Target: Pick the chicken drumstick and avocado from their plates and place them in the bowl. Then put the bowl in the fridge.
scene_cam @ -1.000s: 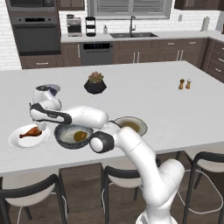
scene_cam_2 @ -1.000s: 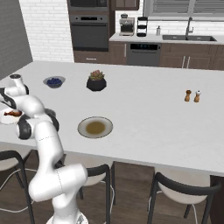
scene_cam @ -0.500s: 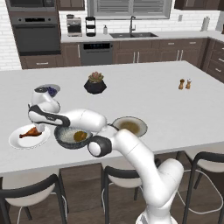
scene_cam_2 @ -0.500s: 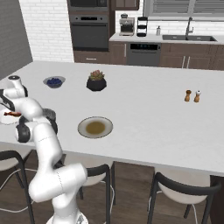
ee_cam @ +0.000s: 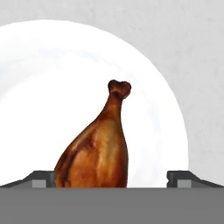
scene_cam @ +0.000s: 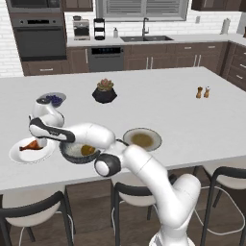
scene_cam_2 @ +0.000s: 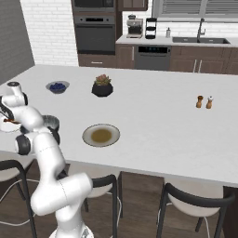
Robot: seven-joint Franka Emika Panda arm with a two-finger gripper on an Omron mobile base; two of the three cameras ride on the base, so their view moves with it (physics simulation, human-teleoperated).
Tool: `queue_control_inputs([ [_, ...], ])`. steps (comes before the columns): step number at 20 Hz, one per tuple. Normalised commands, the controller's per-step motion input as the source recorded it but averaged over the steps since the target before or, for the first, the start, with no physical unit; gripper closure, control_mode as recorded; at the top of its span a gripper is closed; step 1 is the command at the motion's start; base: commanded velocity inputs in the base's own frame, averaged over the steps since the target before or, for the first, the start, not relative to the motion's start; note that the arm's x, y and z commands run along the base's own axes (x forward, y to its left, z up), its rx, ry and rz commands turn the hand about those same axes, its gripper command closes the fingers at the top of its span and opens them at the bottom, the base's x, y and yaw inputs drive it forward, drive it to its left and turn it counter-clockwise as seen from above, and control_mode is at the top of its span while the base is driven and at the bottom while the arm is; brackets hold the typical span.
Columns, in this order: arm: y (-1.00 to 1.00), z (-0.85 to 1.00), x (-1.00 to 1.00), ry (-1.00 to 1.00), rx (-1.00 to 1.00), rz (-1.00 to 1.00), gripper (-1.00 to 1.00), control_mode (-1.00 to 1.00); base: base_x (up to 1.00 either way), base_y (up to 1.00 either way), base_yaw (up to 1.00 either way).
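The chicken drumstick lies on the plain white plate, bone tip pointing away from the hand. My gripper hangs open just above it, one fingertip on each side of the meaty end and one of them touching it. From the base, the gripper is over the white plate at the counter's left, with the drumstick under it. Right beside this plate stands the dark grey bowl with the avocado inside. The beige-rimmed plate holds nothing. The fridge is out of view.
A blueberry bowl and a black plant pot stand further back on the island. Salt and pepper shakers are at the far right. Dark stools line the counter's near edge.
The hand has sunk a little toward the white plate and the drumstick. Its jaws have stayed wide open. The drumstick and its plate have shifted slightly left; nothing else on the counter has moved.
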Motion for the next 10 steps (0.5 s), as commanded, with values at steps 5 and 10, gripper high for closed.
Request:
queue_control_inputs([
  [5, 0.21, 0.0, -0.13, 0.0, 0.0, 0.0, -1.0, -1.0, 0.0, 0.0, 0.0],
  [10, 0.15, 0.0, -0.13, 0.0, 0.0, 0.0, -1.0, -1.0, 0.0, 0.0, 0.0],
])
